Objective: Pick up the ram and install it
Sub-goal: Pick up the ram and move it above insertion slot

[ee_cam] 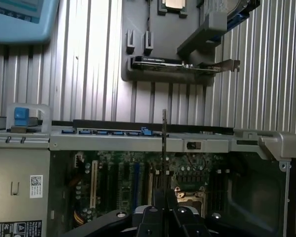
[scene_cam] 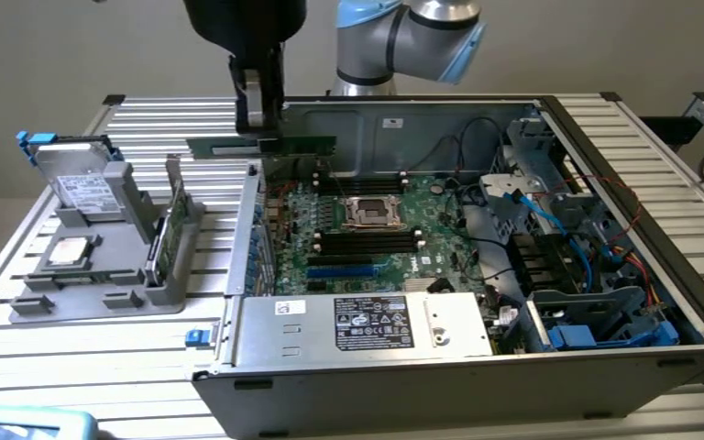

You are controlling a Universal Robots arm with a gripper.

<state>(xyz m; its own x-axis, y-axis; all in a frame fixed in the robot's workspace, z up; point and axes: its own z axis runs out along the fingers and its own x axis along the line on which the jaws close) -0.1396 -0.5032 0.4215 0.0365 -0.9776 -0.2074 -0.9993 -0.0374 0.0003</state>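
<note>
High over the far-left corner of the open computer case, as the exterior view shows it, you have the ram up in the air. It is upright on its long edge and level. Your gripper is clamped on its middle from above, so the ram sticks out on both sides. The motherboard sits below. The gray tray with the bigger green card is off to the exterior view's left.

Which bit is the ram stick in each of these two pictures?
Exterior view: the ram is a level green strip in the hand, above the far-left corner of the open case.
Wrist view: the ram is edge-on, a thin line running out from the hand over the motherboard.
Shared landmark: the bracketed card standing in the grey tray.
</note>
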